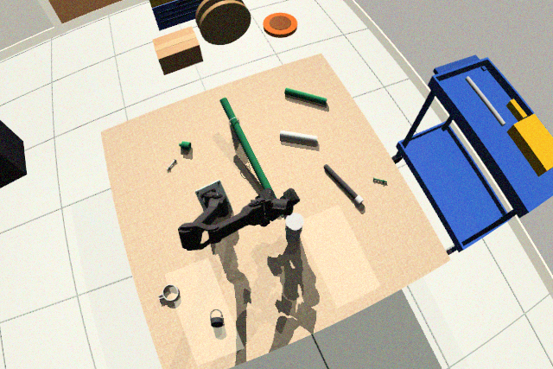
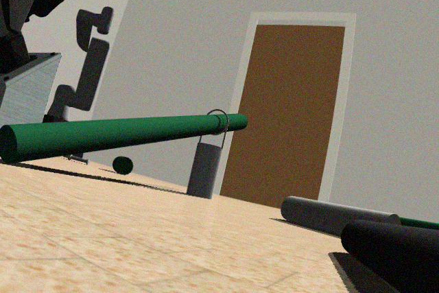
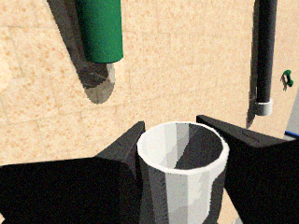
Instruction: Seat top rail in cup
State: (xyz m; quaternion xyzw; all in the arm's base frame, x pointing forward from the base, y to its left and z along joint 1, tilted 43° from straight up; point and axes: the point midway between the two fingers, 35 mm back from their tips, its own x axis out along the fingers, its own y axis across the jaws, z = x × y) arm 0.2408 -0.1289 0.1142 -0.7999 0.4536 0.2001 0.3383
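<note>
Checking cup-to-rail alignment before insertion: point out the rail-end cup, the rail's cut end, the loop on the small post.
rail-end cup (image 3: 198,193): wrist view, outer wall
rail's cut end (image 2: 8,143) (image 3: 104,59): exterior view, end face; wrist view, lower edge
loop (image 2: 225,137): exterior view, right side of the wire

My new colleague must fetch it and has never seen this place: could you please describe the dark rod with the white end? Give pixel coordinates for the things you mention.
On the tan work surface, look at the side nearest the blue cart (image 1: 473,110). The dark rod (image 1: 341,181) (image 3: 265,51) lies there, between the short white tube (image 1: 298,137) and the tiny green piece (image 1: 379,181). Unlike them, it is dark with one white end.
</note>
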